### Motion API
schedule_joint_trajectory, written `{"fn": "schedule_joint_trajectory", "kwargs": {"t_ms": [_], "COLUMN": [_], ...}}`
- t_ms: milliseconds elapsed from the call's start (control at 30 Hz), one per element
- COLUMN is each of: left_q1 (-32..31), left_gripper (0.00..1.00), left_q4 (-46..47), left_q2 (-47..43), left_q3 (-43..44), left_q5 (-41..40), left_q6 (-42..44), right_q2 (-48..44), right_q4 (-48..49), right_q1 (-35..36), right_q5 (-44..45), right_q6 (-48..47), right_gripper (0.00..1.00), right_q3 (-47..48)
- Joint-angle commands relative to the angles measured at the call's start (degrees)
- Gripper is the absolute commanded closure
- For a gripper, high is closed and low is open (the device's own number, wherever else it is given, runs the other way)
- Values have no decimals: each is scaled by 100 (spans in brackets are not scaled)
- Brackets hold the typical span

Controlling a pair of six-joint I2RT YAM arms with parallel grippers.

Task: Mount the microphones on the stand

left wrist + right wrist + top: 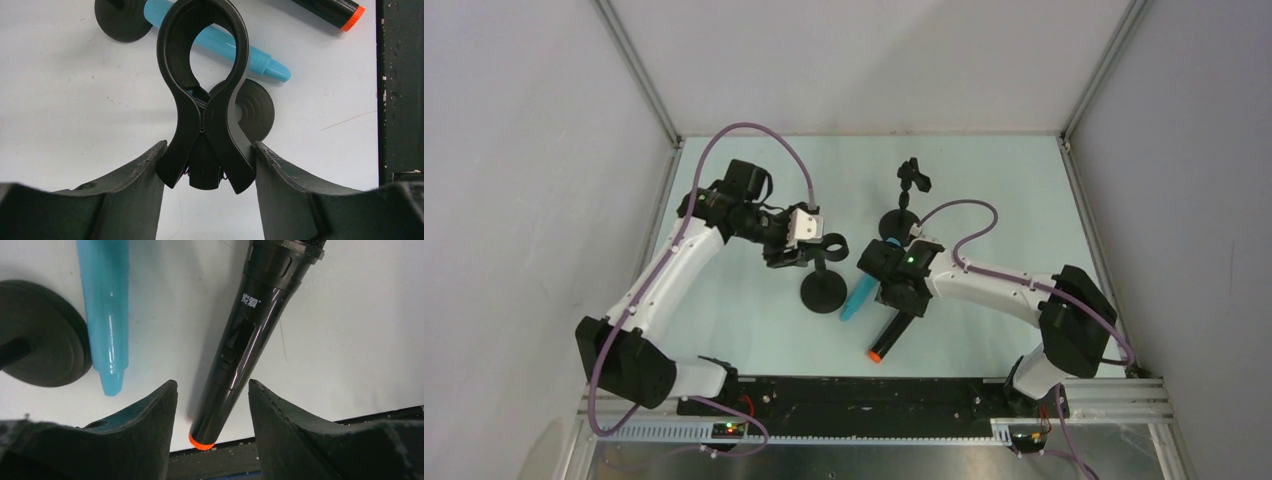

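The turquoise-blue microphone (859,298) and the black microphone (890,333) with an orange-red end cap lie side by side on the table, right of the near stand (823,292). My right gripper (901,292) hovers over them. In the right wrist view it (212,387) is open, its fingers either side of the black microphone's (245,335) capped end without touching; the blue microphone (105,310) lies to the left. My left gripper (210,150) is open, its fingertips against the spread handles of the near stand's black ring clip (202,100). The clip ring holds nothing.
A second stand (906,215) with its own clip (914,178) stands behind the right gripper. A black rail (874,395) runs along the table's near edge, close to the black microphone's cap. Grey walls close in both sides and the back.
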Motion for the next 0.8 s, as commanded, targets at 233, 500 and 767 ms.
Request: {"fn": "schedule_joint_trajectory", "kwargs": {"t_ms": [233,500,767], "left_q1": [-32,-15,521], "left_gripper": [30,0,0], "left_q4": [167,240,292], "left_q2": [-353,-412,-548], "left_q3": [47,-43,-78], "left_q5": [63,377,903], "left_q6": [-237,-195,-272], "right_q2": [-65,146,336], "right_q4": [699,1285,1525], "right_q1": [-307,-682,-822], "right_q5": [193,173,169], "right_q6": [106,-161,-211], "right_gripper": [42,43,47], "right_q3": [-635,-936,-1080]}}
